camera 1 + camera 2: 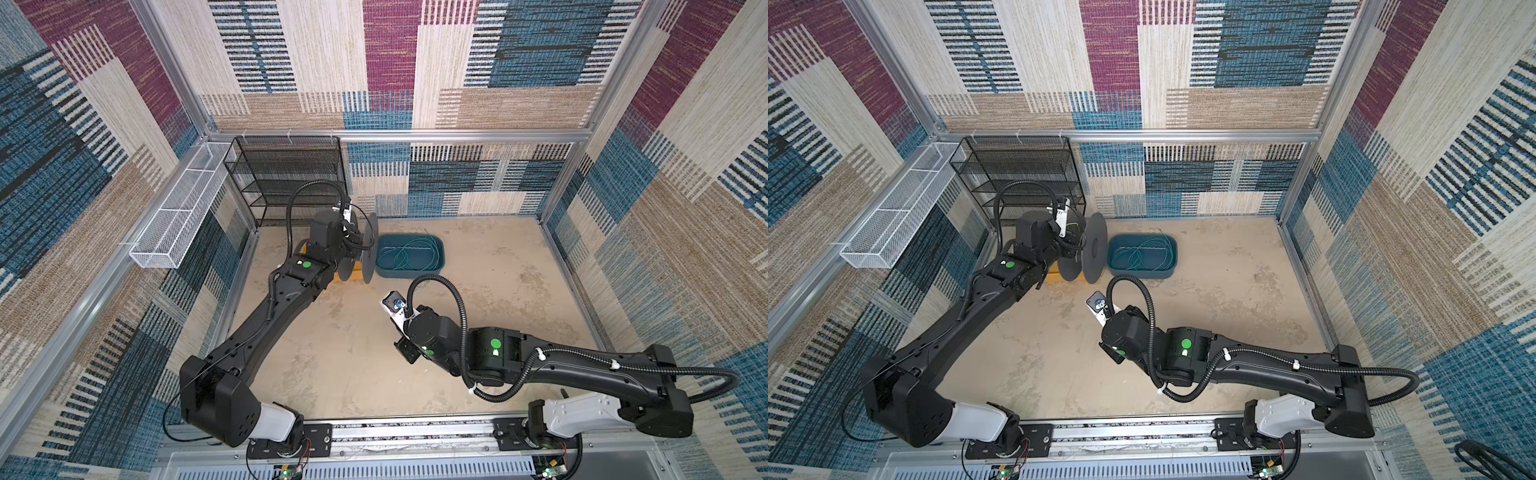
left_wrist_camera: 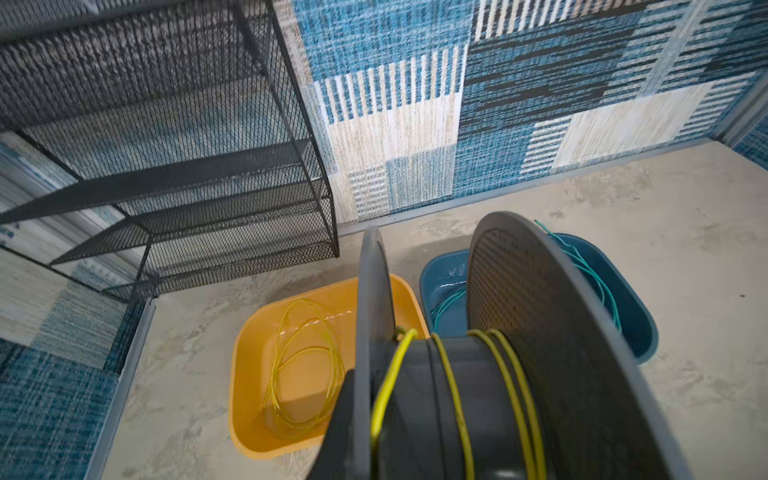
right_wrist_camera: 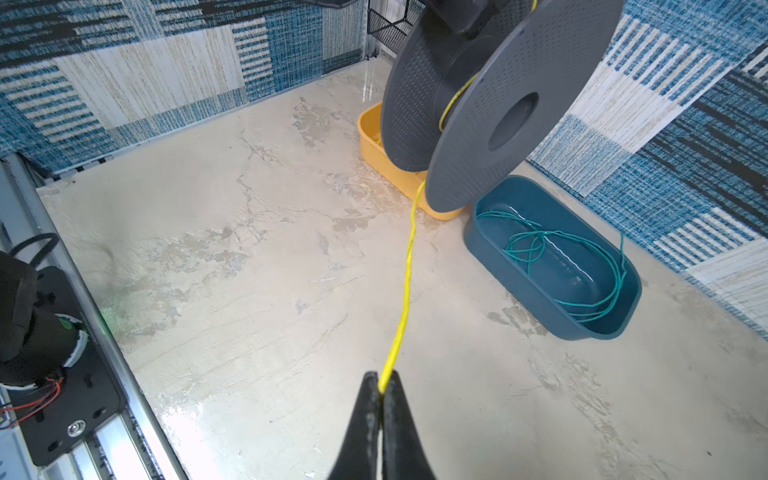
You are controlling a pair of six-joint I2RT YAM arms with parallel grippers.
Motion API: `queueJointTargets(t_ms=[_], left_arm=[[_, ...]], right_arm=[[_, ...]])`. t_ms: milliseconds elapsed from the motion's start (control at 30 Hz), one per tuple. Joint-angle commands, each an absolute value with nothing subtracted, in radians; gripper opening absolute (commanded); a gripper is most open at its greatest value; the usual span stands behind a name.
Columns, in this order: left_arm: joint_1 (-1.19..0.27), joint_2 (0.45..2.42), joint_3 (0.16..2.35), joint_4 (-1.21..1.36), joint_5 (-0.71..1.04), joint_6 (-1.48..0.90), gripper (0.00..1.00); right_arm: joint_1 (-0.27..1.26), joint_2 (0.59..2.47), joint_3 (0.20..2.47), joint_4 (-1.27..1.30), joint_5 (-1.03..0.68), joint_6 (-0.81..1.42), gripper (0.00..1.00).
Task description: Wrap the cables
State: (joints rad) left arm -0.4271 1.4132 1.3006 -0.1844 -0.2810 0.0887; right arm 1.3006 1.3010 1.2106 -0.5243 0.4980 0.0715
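One spool. Beside it, one yellow tub and one blue tub. Two cable colours: yellow cable, teal cable; strand counts unclear.

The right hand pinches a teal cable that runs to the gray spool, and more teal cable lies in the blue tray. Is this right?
Not quite. The right wrist view shows that the right hand pinches a yellow cable, not a teal one. It does run to the spool, and teal cable does lie in the blue tray.

Bright even light, soft shadows, wide-angle warping at edges.
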Motion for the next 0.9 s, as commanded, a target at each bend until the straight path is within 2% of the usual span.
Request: queueJointTargets(t_ms=[0,167,400,867], left_arm=[[-0.458,1.383,1.251,0.007,-0.362,0.347,0.00],[-0.481,1.307,1.157,0.025,-0.364,0.513,0.00],[-0.505,1.224,1.061,0.040,-0.319,0.624,0.00],[-0.579,1.186,0.997,-0.033,-0.391,0.700,0.00]], right_arm=[[1.284,1.296,1.227,-0.550,0.474,-0.010,0.00],[1.273,1.279,1.251,-0.590,0.463,-0.087,0.00],[1.265,1.280,1.251,-0.593,0.529,-0.134,0.00],[1.154,1.246,1.250,-0.352,0.499,-0.222,0.00]])
